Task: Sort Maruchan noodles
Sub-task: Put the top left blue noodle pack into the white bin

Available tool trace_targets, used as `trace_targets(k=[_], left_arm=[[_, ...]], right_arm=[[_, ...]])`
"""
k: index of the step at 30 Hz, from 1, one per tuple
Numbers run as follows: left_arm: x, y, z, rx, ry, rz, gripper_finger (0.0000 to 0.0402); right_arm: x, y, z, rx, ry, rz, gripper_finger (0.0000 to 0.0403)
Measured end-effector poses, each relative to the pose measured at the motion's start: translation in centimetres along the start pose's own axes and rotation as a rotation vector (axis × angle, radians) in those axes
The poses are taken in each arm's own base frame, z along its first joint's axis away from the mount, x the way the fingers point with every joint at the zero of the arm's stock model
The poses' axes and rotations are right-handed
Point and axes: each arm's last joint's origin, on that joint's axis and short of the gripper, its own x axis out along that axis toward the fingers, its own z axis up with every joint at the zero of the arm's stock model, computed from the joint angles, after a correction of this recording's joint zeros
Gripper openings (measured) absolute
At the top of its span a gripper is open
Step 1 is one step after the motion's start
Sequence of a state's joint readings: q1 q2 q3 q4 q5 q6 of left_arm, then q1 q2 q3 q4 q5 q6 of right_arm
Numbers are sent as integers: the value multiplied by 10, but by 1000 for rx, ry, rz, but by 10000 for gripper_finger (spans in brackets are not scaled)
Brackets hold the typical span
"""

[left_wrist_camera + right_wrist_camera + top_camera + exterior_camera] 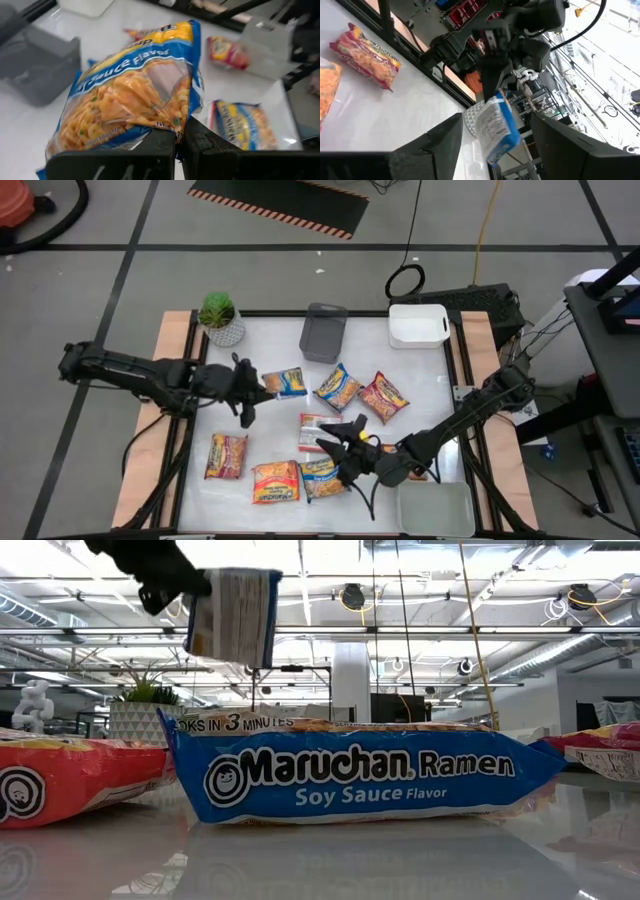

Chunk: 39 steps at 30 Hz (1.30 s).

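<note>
1. My left gripper (180, 137) is clamped tight on the edge of a blue noodle packet (285, 383), holding it up in the air above the table (420, 380), in front of the potted plant (220, 317) and to the left of the grey tray (323, 332)
2. In the low view that packet (235, 615) hangs clear above everything on the table, and my left wrist view shows its printed picture of noodles pinched between my closed fingers (160, 145)
3. My right gripper (345, 442) sits near the front middle of the table with its fingers (440, 145) spread wide and nothing between them
4. Just by my right gripper lies a white-and-red packet (312, 430), and no fingertip touches it
5. A second blue packet (320, 478) lies flat at the front, with an orange packet (275, 482) just beside it on the left
6. A red packet (227, 455) lies farther left, apart from those two
7. Toward the back, another orange-and-blue packet (338, 388) and a red packet (384, 397) lie side by side in front of the white tray (418, 325)
8. A light grey tray (435, 510) sits at the front right corner, near my right arm
</note>
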<state>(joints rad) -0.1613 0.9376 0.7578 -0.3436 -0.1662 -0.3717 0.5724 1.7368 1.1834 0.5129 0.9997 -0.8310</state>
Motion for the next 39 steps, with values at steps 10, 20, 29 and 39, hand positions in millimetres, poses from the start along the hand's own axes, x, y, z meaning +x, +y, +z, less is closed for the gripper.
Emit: trace_targets(k=[10,20,29,39], left_arm=[[-3,-16,4,39,-72,-94,6],[-8,-34,3,132,-113,-217,5],[-12,-43,2,182,-131,-266,5],[-18,-58,-6,301,-125,-338,5]], right_arm=[[11,-4,12,161,-58,43,231],[21,-7,6,223,-41,51,231],[22,-6,3,254,-25,57,267],[39,-8,-10,364,-31,183,273]])
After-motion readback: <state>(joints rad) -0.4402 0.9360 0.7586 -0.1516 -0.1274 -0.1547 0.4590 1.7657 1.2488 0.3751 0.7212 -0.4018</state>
